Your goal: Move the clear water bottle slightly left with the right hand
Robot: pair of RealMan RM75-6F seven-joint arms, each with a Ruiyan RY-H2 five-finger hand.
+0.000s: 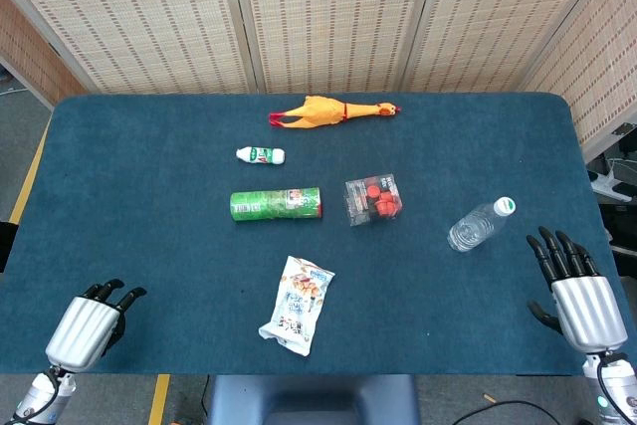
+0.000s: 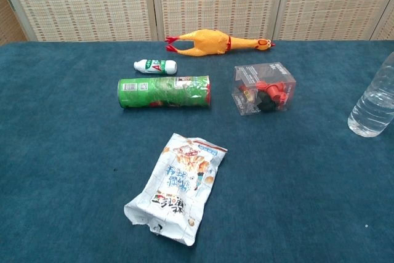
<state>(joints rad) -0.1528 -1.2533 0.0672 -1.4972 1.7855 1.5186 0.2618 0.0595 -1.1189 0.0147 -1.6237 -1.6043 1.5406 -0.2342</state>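
Observation:
The clear water bottle (image 1: 480, 224) stands upright on the blue table (image 1: 149, 196), its white cap on top. In the chest view the clear water bottle (image 2: 374, 104) shows at the right edge, partly cut off. My right hand (image 1: 572, 286) rests near the table's front right corner, fingers spread and holding nothing, a short way right of and nearer than the bottle. My left hand (image 1: 92, 323) sits at the front left corner with fingers apart, empty. Neither hand shows in the chest view.
A clear box of red pieces (image 1: 373, 199) lies left of the bottle. A green can (image 1: 276, 204) lies on its side, a snack bag (image 1: 297, 304) nearer the front, a small white bottle (image 1: 260, 154) and a yellow rubber chicken (image 1: 330, 111) at the back.

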